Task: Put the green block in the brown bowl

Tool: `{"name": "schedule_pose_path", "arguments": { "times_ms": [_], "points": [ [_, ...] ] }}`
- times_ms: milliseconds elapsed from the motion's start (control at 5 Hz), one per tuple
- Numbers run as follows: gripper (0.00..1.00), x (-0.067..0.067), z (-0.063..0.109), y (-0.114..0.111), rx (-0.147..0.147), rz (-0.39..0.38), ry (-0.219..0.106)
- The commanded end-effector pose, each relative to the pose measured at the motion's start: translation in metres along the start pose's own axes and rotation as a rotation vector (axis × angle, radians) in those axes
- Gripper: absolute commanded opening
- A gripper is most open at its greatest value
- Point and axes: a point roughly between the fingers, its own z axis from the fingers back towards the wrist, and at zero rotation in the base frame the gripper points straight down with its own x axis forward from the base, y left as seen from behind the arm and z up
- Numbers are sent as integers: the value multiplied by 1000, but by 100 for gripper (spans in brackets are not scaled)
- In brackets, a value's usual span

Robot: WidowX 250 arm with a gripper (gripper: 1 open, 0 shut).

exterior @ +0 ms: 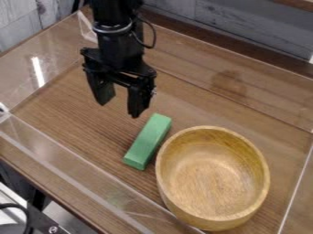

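The green block (148, 141) is a flat bright green bar lying on the wooden table, its lower right end close beside the rim of the brown bowl (215, 176). The bowl is a large round light wooden one at the lower right, with nothing in it. My gripper (121, 98) points straight down over the table, just up and left of the block's far end. Its two black fingers (102, 91) stand apart and nothing is between them. The gripper does not touch the block.
The wooden table (232, 87) is fenced by low clear plastic walls (49, 155). A folded clear plastic piece (98, 27) stands at the back left. A grey plank wall runs along the back.
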Motion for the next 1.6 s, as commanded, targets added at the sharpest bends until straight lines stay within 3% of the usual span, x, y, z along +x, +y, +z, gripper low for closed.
{"name": "schedule_pose_path", "arguments": {
  "times_ms": [0,1400],
  "points": [
    [100,6,3,-4,-1,-5,-30],
    [100,13,-11,-8,-35,-12,-33]
  ]
}}
